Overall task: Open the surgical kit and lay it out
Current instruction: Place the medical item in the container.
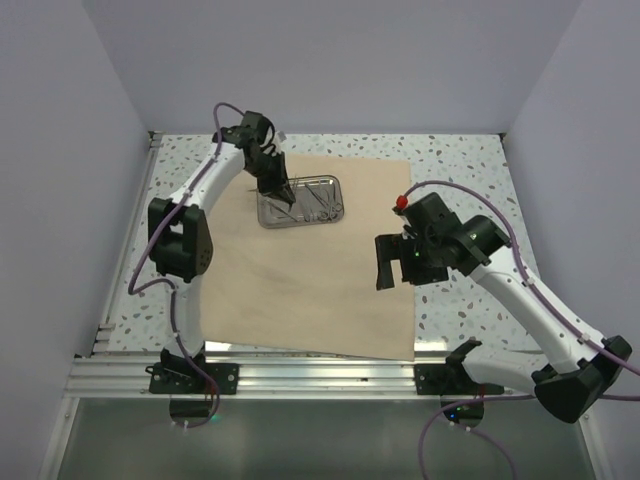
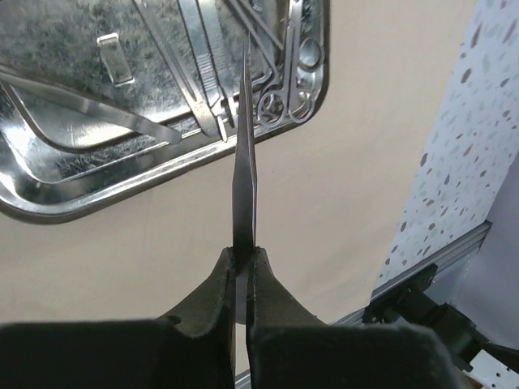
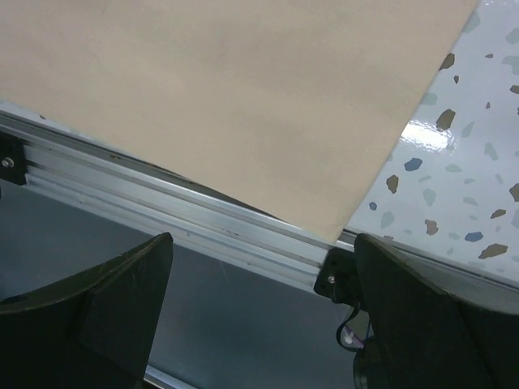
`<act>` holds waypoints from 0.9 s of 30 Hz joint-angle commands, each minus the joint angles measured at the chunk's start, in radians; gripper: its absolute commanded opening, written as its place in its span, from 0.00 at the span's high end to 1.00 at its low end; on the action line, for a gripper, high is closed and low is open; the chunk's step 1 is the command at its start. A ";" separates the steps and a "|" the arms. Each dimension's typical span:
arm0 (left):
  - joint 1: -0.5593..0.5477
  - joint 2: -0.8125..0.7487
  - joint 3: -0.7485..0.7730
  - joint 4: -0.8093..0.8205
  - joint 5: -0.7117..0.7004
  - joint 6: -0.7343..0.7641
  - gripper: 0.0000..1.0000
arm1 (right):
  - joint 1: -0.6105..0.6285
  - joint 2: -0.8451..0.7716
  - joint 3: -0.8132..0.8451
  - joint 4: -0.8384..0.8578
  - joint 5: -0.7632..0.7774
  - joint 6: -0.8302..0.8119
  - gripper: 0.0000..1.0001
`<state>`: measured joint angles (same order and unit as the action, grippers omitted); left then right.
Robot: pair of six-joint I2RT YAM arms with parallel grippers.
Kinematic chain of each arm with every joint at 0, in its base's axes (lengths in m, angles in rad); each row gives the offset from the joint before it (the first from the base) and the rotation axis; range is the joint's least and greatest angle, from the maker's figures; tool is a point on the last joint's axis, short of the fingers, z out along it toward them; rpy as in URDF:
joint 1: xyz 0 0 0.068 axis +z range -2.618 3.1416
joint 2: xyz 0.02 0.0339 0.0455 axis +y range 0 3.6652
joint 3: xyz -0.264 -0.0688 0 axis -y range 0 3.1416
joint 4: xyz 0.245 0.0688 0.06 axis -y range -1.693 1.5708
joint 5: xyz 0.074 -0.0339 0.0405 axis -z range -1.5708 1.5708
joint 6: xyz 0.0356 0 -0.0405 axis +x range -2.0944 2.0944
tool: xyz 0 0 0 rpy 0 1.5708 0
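The beige cloth wrap point(image 1: 310, 280) lies spread flat on the worktop point(image 1: 450, 160), with the steel tray point(image 1: 341, 200) on its far part. The left hand point(image 2: 243, 259) is clenched on a thin metal instrument point(image 2: 244, 162) just above the tray, probably lifting it out to lay on the cloth. The right hand point(image 3: 259, 308) hangs released over the cloth's near right corner, out of the way.

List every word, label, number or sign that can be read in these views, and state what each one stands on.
None: no readable text in any view.
The steel tray, the cloth wrap and the speckled table carry no writing.
The raised rectangle on the tray floor shows no letters.
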<state>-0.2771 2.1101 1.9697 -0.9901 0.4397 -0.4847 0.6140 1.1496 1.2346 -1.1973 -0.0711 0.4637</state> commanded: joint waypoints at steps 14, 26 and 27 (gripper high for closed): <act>-0.020 -0.022 -0.105 0.061 -0.321 -0.034 1.00 | -0.005 0.051 0.032 0.082 -0.015 0.043 0.02; -0.002 -0.062 -0.133 0.105 -0.479 0.023 0.00 | -0.013 0.401 0.357 0.196 0.125 -0.023 0.02; 0.004 -0.068 -0.143 0.111 -0.483 0.027 0.01 | -0.017 0.447 0.440 0.202 0.145 -0.025 0.02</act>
<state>-0.2932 2.1239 1.8427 -0.9283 0.0456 -0.4934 0.6106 1.4845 1.5230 -1.0817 0.0017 0.4721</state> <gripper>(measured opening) 0.994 0.983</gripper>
